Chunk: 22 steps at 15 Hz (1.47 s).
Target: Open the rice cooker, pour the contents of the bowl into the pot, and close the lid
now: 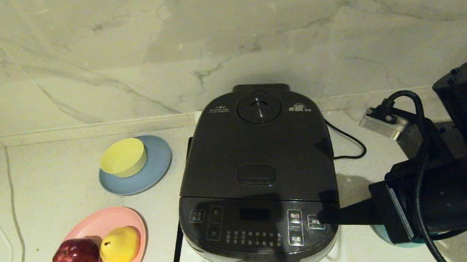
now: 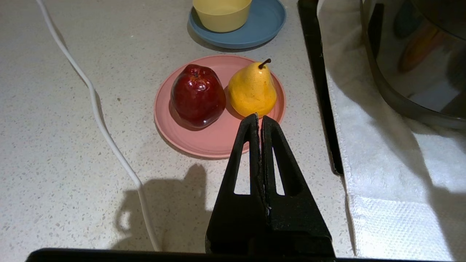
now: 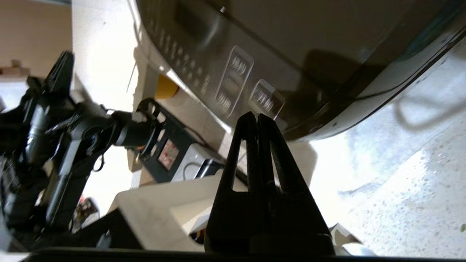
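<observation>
My right gripper (image 1: 325, 217), fingers pressed together, hovers at the rice cooker (image 1: 259, 182) panel's right edge, possibly touching; lid (image 1: 259, 150) down.

Pale speckled stone worktop (image 1: 62, 182) against a grey-veined white marble wall (image 1: 201, 30).
A raised marble ledge (image 1: 78, 131) joins them; warm light casts soft shadows; a thin dark seam (image 1: 15, 216) crosses the worktop's left.

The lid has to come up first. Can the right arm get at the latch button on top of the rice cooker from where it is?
Probably yes. The right gripper, shut, sits at the front panel's right corner; the latch button lies just up the closed lid, nothing between them.
</observation>
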Motion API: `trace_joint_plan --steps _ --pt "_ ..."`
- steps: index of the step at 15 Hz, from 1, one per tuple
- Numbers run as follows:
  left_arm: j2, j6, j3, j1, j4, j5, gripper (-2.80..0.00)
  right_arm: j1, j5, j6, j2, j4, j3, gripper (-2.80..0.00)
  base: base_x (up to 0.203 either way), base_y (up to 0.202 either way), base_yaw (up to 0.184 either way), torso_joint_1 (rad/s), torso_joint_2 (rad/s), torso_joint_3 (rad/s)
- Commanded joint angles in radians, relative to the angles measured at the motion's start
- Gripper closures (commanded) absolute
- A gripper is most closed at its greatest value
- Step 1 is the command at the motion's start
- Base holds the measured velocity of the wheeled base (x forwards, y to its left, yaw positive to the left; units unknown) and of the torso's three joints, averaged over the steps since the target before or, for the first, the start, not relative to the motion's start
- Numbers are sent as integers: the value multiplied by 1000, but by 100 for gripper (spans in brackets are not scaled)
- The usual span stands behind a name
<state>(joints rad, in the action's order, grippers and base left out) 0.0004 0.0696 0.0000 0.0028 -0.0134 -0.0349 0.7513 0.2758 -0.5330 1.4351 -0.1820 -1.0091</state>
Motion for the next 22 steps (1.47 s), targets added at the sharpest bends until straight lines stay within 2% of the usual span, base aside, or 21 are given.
trace_joint_plan --steps 1,22 --pt "-2 1 9 0 0 0 0 0 8 -2 -9 -4 -1 0 0 0 0 0 0 0" --pt "-2 1 9 0 0 0 0 -6 20 1 59 21 -20 0 0 0 0 0 0 0"
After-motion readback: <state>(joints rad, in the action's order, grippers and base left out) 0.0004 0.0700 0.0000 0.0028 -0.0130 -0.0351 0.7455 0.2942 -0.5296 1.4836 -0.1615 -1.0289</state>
